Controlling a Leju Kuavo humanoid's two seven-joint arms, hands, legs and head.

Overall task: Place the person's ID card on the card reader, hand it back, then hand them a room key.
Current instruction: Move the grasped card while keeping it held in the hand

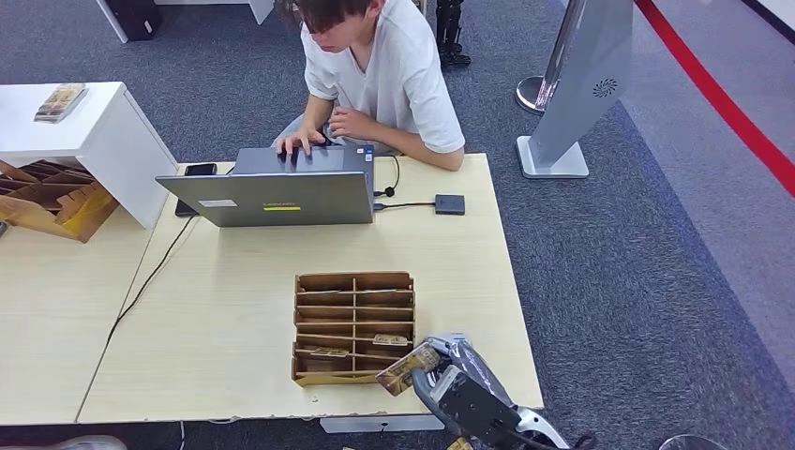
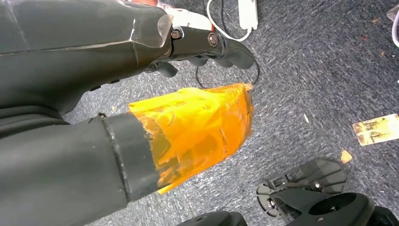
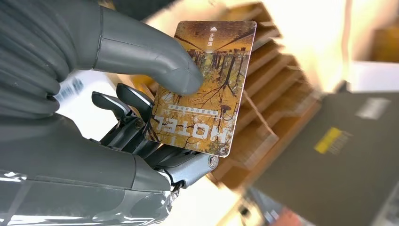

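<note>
Already pinched between thumb and fingers of the right hand [image 3: 141, 117], the room key [image 3: 204, 87] sits at the cardboard rack's [image 1: 353, 323] near right corner — the person [image 1: 380, 70] lies well beyond the rack, across the table [image 1: 450, 281].

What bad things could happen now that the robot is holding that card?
The right hand pinches the hotel key card by one side only, thumb on its face, so it might slip and fall; another card already lies on the carpet. The wooden card rack sits right next to the hand, so it could get bumped. The person is busy typing on the laptop and may not reach for the card.
</note>
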